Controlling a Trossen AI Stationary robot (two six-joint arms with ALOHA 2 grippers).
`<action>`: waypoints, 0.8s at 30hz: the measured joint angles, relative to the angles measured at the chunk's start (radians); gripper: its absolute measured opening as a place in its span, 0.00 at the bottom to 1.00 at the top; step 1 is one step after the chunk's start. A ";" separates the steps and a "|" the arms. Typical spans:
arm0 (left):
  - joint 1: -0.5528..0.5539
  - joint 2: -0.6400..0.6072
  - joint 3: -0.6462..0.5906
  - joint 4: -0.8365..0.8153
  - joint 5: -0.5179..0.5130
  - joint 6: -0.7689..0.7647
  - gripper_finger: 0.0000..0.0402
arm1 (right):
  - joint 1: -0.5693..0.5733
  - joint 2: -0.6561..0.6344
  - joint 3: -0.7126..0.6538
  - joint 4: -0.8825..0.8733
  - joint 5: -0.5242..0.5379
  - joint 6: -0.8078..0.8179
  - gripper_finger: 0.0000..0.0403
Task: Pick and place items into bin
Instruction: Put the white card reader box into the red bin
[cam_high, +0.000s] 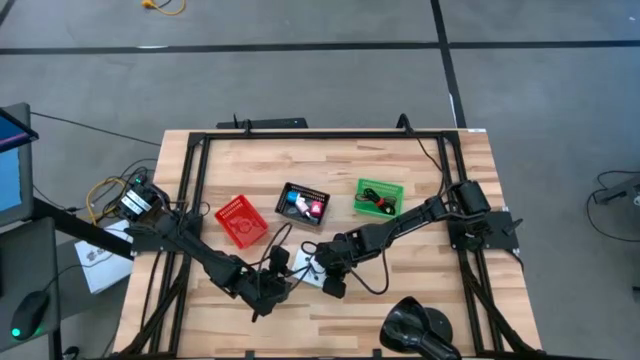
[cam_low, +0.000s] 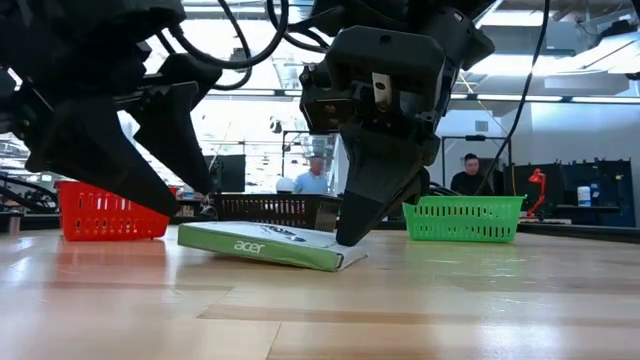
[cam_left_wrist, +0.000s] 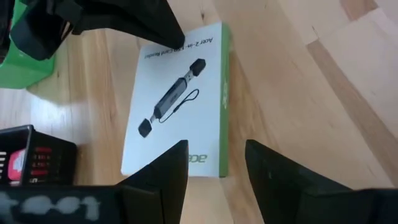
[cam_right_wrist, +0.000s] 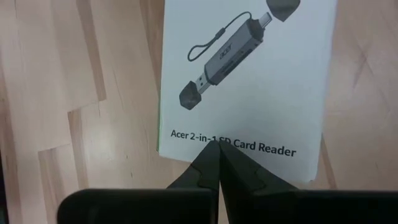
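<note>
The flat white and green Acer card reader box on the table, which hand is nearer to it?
Right. The right hand, shut, presses its tip on one end of the flat white and green Acer card reader box; the left hand, open, hovers just off the opposite end without touching.

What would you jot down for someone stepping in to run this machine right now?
Right gripper: shut, tip pressing one end of the white Acer card reader box, which lies slightly tilted on the wooden table.
Left gripper: open, hovering just off the box's opposite end, not gripping.
Bins: red basket, black basket and green basket at mid-table; black and green already hold items.
Done: some items binned.
Left: lift the box and put it in a bin.
</note>
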 joint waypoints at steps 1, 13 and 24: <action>0.000 0.000 0.000 -0.001 0.000 0.002 0.38 | 0.000 0.000 0.000 0.003 0.000 0.000 0.00; -0.012 0.145 0.014 0.030 -0.180 0.071 0.38 | 0.000 0.001 0.000 0.021 0.002 -0.001 0.00; 0.005 0.146 0.016 -0.001 -0.324 0.106 0.38 | 0.006 0.001 -0.001 0.030 -0.020 -0.021 0.00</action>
